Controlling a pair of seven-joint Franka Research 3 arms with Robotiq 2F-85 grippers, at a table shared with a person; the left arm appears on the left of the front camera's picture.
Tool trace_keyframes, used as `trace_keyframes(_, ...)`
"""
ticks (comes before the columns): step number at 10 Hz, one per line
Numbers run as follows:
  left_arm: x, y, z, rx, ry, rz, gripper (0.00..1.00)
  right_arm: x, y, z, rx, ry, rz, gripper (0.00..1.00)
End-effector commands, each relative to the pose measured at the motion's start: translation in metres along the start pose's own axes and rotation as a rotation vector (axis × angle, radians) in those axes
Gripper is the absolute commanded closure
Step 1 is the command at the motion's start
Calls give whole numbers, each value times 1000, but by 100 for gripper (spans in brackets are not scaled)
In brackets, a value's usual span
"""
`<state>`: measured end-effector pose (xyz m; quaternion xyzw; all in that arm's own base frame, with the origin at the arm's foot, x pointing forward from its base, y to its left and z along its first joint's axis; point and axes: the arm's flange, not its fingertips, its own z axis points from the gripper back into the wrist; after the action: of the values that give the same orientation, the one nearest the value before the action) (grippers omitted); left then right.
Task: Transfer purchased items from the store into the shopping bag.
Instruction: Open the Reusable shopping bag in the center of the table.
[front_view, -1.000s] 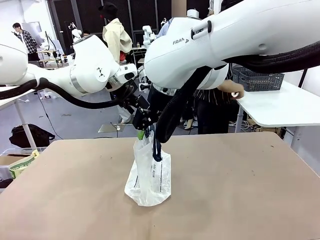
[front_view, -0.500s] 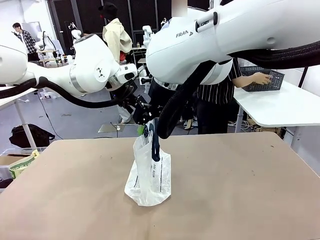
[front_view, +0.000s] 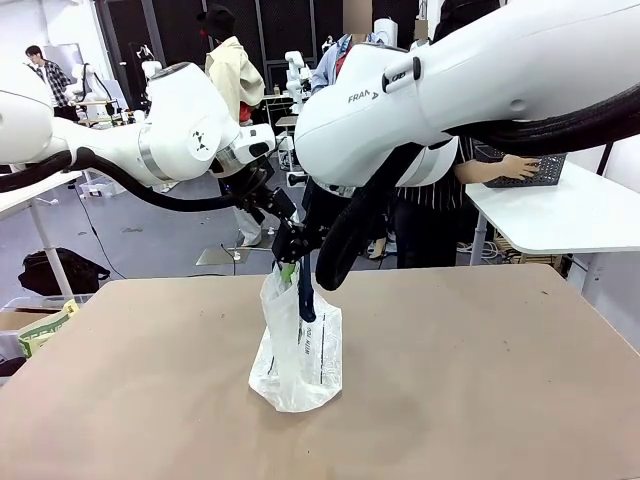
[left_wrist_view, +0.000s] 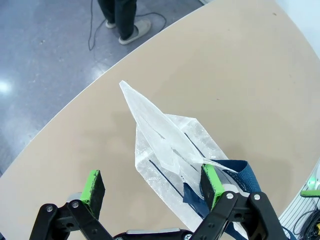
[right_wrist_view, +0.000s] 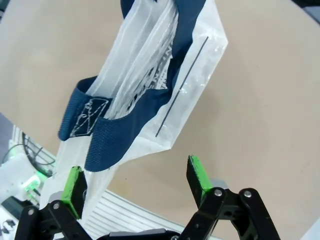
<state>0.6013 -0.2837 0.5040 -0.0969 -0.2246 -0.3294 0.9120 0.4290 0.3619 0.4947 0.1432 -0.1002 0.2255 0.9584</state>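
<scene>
bright even indoor light, soft shadows; wrist views wide-angle warped.

right gripper (right_wrist_view: 134, 166) spread wide; shopping bag (right_wrist_view: 195, 65) just ahead, navy handle (right_wrist_view: 145, 107) nearest; table (right_wrist_view: 260, 125) behind

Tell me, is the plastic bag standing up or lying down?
Standing up. The shopping bag sits bottom-down on the table, with its navy handles at the top.

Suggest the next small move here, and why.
Likely close the left gripper on the top edge of the translucent whitish plastic bag with navy handles: its jaws stand open at that edge, and the bag's mouth is pressed flat.
</scene>
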Motion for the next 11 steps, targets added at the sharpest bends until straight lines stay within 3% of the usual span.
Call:
trace_keyframes(1,2,3,0,3,27,10,0,2,5,-6,-47,-25,-9,8)
trace_keyframes(3,2,3,-1,4,40,5,0,2,5,-5,-63,-26,-8,46)
trace_keyframes(4,2,3,-1,1,40,4,8,2,5,-6,-66,-24,-8,65)
trace_keyframes(6,4,4,-2,-16,24,7,42,3,4,-5,-61,-23,-12,100)
trace_keyframes(9,7,5,-7,-30,36,9,98,3,4,-5,-56,-15,-9,100)
trace_keyframes(11,8,6,-7,-33,42,8,100,3,4,-4,-55,-15,-6,100)
